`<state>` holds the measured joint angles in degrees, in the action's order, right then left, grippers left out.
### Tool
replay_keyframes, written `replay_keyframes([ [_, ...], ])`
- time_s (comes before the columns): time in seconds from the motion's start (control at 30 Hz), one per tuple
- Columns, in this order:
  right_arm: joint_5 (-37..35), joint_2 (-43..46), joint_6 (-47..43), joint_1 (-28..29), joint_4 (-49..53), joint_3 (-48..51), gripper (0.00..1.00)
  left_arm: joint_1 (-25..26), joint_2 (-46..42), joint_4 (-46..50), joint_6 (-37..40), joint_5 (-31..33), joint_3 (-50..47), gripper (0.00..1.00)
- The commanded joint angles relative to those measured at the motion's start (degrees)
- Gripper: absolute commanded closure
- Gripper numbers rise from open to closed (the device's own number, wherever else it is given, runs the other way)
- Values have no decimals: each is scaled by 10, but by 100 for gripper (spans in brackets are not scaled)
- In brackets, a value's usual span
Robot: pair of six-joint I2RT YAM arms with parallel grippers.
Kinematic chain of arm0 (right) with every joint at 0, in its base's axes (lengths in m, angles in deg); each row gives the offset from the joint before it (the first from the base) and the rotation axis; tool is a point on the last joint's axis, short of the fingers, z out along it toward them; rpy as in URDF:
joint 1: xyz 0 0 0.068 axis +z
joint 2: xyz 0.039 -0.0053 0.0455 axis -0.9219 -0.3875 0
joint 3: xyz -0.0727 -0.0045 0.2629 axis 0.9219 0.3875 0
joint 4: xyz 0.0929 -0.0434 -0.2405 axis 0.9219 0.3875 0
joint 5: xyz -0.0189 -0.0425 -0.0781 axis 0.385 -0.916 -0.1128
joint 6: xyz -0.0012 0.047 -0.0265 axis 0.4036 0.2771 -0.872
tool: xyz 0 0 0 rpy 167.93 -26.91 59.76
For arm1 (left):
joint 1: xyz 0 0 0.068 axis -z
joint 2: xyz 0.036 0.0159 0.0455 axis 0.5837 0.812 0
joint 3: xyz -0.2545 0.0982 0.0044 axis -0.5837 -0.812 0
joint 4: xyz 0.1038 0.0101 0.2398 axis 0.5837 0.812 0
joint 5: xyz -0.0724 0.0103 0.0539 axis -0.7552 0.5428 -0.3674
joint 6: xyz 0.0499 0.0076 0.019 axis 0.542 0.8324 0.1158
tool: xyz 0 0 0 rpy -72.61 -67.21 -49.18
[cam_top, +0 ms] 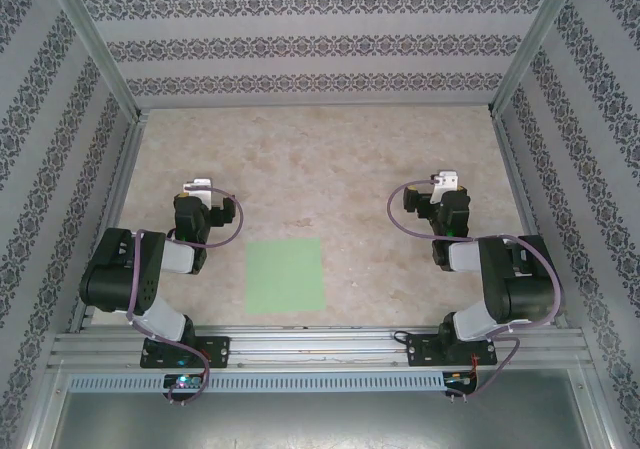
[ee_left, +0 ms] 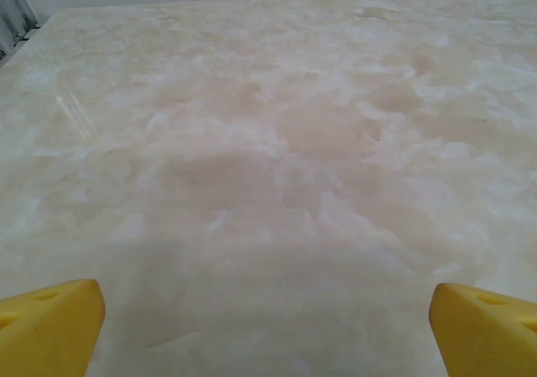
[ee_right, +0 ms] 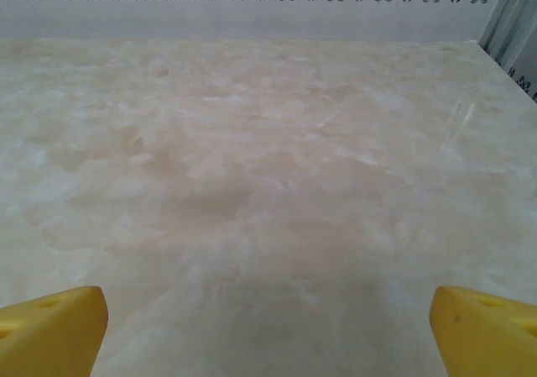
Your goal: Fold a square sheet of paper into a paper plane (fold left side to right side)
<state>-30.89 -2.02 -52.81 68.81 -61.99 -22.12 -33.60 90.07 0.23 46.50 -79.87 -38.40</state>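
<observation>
The square sheet of paper [cam_top: 285,275] is light green and lies flat and unfolded on the marble tabletop near the front edge, between the two arms. My left gripper [cam_top: 201,187] is folded back to the paper's upper left, well apart from it. In the left wrist view its yellow fingers [ee_left: 50,327] stand wide apart over bare table, so the left gripper [ee_left: 267,331] is open and empty. My right gripper [cam_top: 446,182] sits far to the paper's upper right. Its yellow fingertips [ee_right: 487,327] are likewise spread, and the right gripper [ee_right: 268,331] is open with nothing between the jaws. No paper plane is formed.
Patterned walls [cam_top: 300,44] enclose the table at the back and both sides. Metal frame posts [cam_top: 95,44] stand at the back corners. An aluminium rail [cam_top: 320,349] carrying both arm bases runs along the front edge.
</observation>
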Motion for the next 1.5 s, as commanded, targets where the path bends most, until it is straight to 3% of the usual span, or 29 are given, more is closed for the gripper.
replay_keyframes([
  [0.0,3,-6,2,-6,-18,-10,2,-9,3,-24,10,-10,9,0],
  [1.07,-4,13,19,-15,-15,-7,2,-11,-19,-34,4,-2,-2,0],
  [1.2,-23,122,29,-16,72,1,2,-8,-135,90,-2,29,15,0],
  [1.3,-18,217,88,-20,172,0,2,-8,-217,216,-55,35,59,0],
  [1.47,75,319,207,-18,278,4,2,-7,-286,465,-177,-83,152,2],
])
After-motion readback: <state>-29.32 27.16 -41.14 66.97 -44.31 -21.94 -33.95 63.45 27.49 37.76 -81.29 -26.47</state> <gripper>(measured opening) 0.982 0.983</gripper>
